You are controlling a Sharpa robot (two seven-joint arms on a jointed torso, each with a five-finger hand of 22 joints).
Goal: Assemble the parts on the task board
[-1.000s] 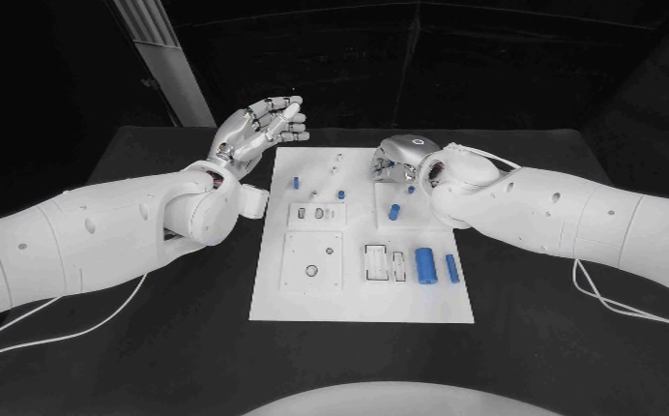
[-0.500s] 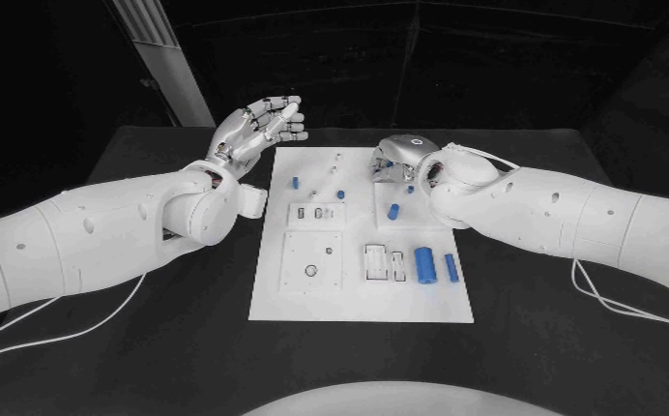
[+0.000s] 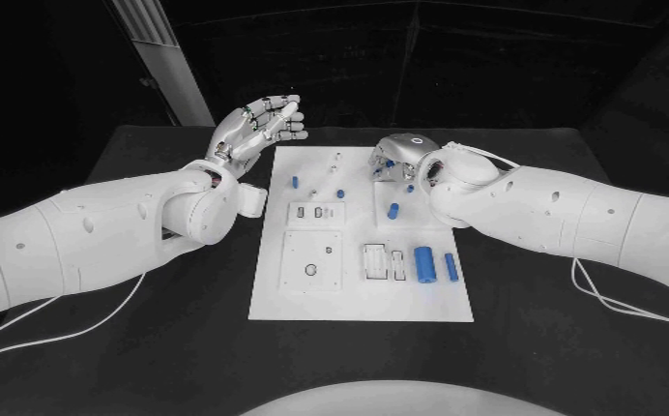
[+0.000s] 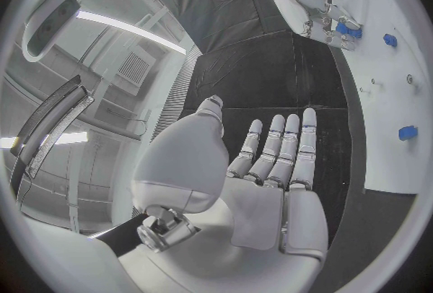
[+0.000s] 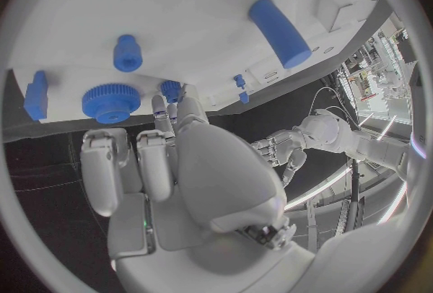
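White board point(image 3: 360, 305) mid-frame carries at least five blue parts point(image 3: 394, 211), two cylinders point(image 3: 425, 265) nearest, none moved lately; right hand point(image 3: 397, 160) still hunches at its upper-right corner by two gears point(image 5: 112, 102), grip unclear, left hand point(image 3: 258, 131) spread, empty, upper left: assembly seemingly paused.

A robotics lab, by the look of it: a black table point(image 3: 167, 339) stands inside dark curtained walls point(image 3: 460, 58); the left wrist view shows ceiling strip lights point(image 4: 126, 27) and a wall vent point(image 4: 133, 68).
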